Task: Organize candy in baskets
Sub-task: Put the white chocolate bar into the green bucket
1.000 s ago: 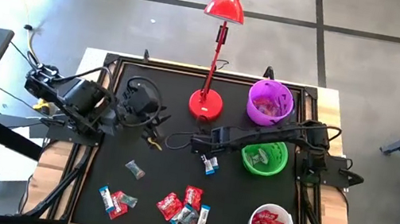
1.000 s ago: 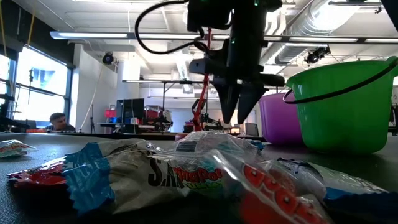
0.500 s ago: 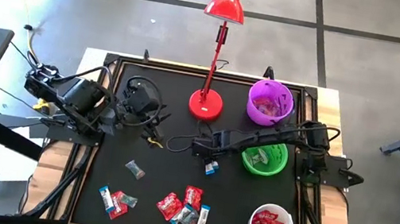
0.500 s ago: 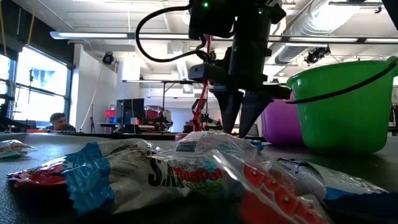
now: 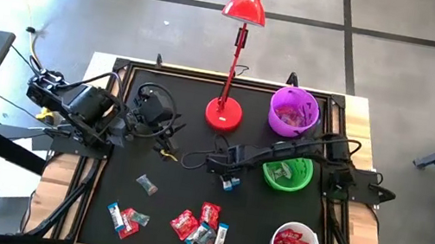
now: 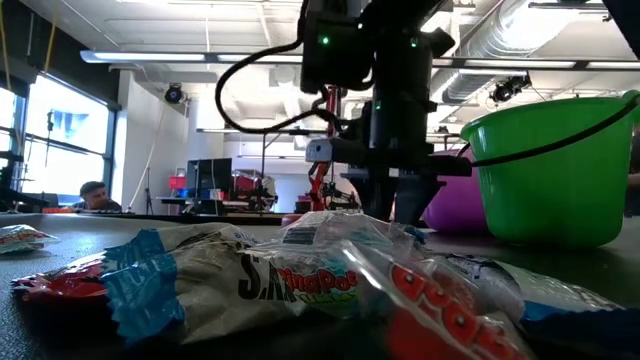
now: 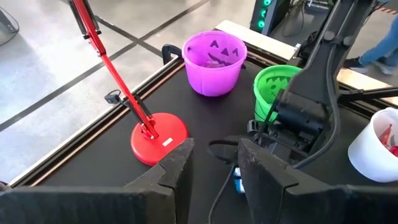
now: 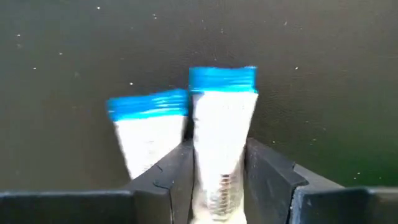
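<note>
Two blue-and-white candy pieces lie side by side on the black mat. My right gripper (image 8: pixel 219 177) is down over one of them (image 8: pixel 222 124), open, with a finger on each side; the other piece (image 8: pixel 149 124) lies just beside it. From above, that gripper (image 5: pixel 227 174) sits mid-table, left of the green basket (image 5: pixel 274 184). The purple basket (image 5: pixel 273 110) and the white basket (image 5: pixel 277 237) both hold candy. More candy (image 5: pixel 201 225) lies loose at the front. My left gripper (image 7: pixel 214 165) waits open and empty at the left (image 5: pixel 167 151).
A red desk lamp stands with its base (image 5: pixel 223 114) at the back centre, left of the purple basket. Loose candy (image 5: pixel 125 217) and a dark piece (image 5: pixel 146 184) lie at the front left. A raised frame edges the mat. A person sits far off in the room (image 6: pixel 92 196).
My right gripper has come down from above the mat onto the blue-and-white candy, shifting slightly left. The left arm has not moved.
</note>
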